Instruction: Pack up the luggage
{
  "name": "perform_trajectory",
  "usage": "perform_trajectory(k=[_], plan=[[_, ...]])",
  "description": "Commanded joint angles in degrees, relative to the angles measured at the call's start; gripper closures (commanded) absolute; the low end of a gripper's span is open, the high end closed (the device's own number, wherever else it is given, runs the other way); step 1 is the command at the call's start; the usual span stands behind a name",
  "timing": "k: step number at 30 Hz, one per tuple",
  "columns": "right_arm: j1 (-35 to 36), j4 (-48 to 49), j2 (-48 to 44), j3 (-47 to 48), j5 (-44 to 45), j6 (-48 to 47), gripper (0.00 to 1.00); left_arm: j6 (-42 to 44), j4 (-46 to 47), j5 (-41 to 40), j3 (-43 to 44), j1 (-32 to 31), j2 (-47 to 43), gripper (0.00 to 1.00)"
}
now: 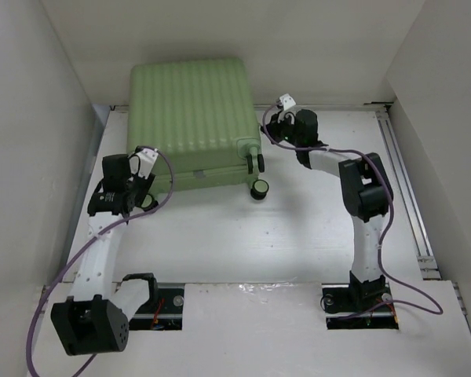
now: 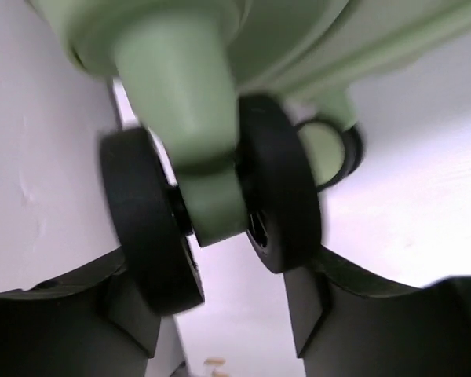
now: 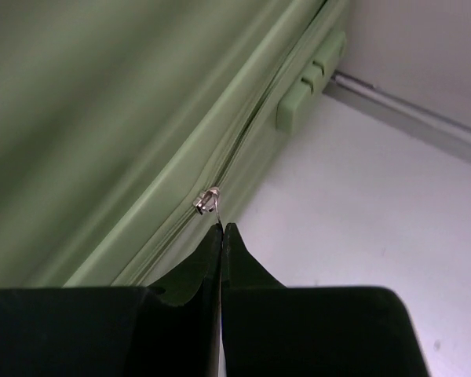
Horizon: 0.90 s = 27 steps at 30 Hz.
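The luggage (image 1: 192, 110) is a pale green ribbed suitcase lying closed and flat at the back left of the table. My left gripper (image 1: 144, 196) is at its near-left corner. In the left wrist view its fingers (image 2: 133, 314) flank the black twin wheel (image 2: 279, 188) but are still open. My right gripper (image 1: 273, 126) is at the suitcase's right side. In the right wrist view it (image 3: 222, 228) is shut on the thin metal zipper pull (image 3: 207, 199) on the green zip line. The lining is hidden.
A second black wheel (image 1: 261, 188) sticks out at the suitcase's near-right corner. White walls enclose the table at the left, back and right. A metal rail (image 1: 404, 181) runs along the right edge. A green side handle (image 3: 310, 82) lies further along the zip.
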Motion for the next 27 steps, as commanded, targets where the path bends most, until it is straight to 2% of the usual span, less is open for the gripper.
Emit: perform_trajectory(k=[1, 4, 5, 7, 8, 10, 12, 13, 14, 15, 16, 19, 22, 23, 25, 26, 27], plan=[[-4.7, 0.1, 4.2, 7.0, 6.1, -3.9, 1.0, 5.4, 2.4, -8.9, -0.9, 5.4, 2.5, 1.0], [-3.2, 0.1, 6.2, 11.4, 7.5, -3.9, 1.0, 5.9, 3.6, -8.9, 3.0, 11.9, 5.6, 1.0], [-2.5, 0.1, 7.0, 12.2, 7.5, -3.9, 1.0, 5.9, 3.6, -8.2, 4.4, 16.1, 8.1, 1.0], [-0.8, 0.1, 7.0, 12.9, 7.5, -4.7, 1.0, 5.2, 2.8, -8.2, 9.5, 18.3, 10.3, 1.0], [0.0, 0.1, 6.5, 12.9, 7.0, -5.7, 1.0, 5.2, 0.8, -4.9, 11.8, 18.3, 11.0, 1.0], [2.3, 0.1, 6.0, 10.9, 7.0, -7.9, 1.0, 6.4, -4.4, 0.0, 17.2, 14.9, 9.3, 1.0], [2.9, 0.7, 4.5, 9.3, 6.5, -8.5, 1.0, 7.1, -5.2, 2.0, 17.7, 9.7, 4.7, 1.0], [3.4, 1.4, 4.5, 8.1, 6.5, -8.5, 1.0, 8.0, -6.0, 2.0, 18.5, 3.0, 3.7, 1.0], [4.1, 1.9, 4.0, 8.0, 6.5, -7.9, 1.0, 8.0, -9.0, 2.0, 20.3, -0.5, 3.1, 1.0], [4.1, 1.9, 4.0, 8.0, 6.5, -7.9, 1.0, 8.0, -11.1, 2.0, 21.7, -3.8, 3.1, 0.97], [4.8, 1.9, 4.0, 8.0, 5.9, -7.9, 1.0, 7.5, -13.1, 2.0, 23.0, -10.0, 3.8, 0.88], [6.2, 1.9, 4.0, 8.0, 4.3, -7.9, 1.0, 3.8, -20.2, 2.0, 26.9, -17.9, 8.5, 0.61], [6.7, 3.5, 4.0, 6.7, 4.9, -7.4, 1.0, 1.3, -22.1, -0.1, 26.9, -28.8, 12.4, 0.49], [6.7, 4.1, 3.3, 6.2, 4.9, -7.4, 1.0, -0.8, -21.0, -2.8, 26.9, -34.7, 14.4, 0.43], [7.4, 4.7, 2.7, 4.6, 4.9, -5.9, 1.0, -2.4, -18.2, -2.8, 31.2, -37.9, 16.1, 0.35], [7.9, 5.2, 2.0, 4.1, 4.3, -5.3, 1.0, -3.6, -17.1, -1.8, 32.7, -37.9, 17.5, 0.28], [8.8, 5.7, 2.0, 2.8, 4.3, -5.3, 1.0, -5.9, -16.1, -1.8, 35.0, -37.9, 17.6, 0.12]])
